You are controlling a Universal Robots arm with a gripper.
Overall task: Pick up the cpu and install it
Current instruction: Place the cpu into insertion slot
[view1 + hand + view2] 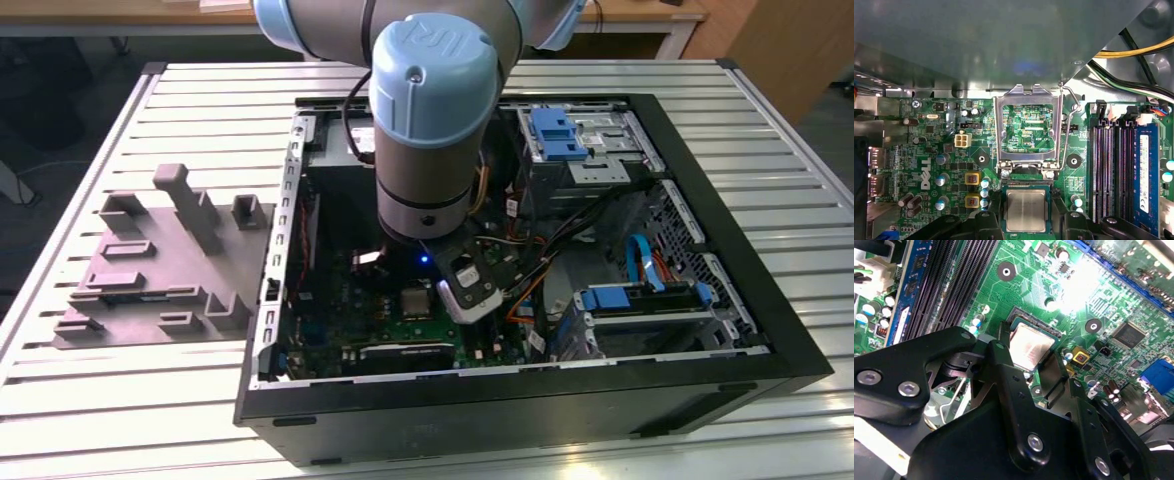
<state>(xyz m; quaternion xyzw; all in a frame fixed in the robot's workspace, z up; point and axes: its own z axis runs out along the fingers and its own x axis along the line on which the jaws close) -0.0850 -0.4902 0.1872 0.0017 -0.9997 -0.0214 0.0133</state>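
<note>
The cpu (pixel 1025 210) is topped in pale silver-grey and is framed by a green board (pixel 929 130) patterned with fine pale lines. The gripper (pixel 1028 357) is seen in black, dotted with silver screws. The arm (pixel 424 150) is coloured grey with pale blue caps. The case (pixel 534 420) is black and the tray (pixel 134 280) grey.

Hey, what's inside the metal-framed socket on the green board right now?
The cpu sits in the socket, silver top up, and the hinged frame is swung open. Whatever lies beneath the cpu is covered by it.
</note>
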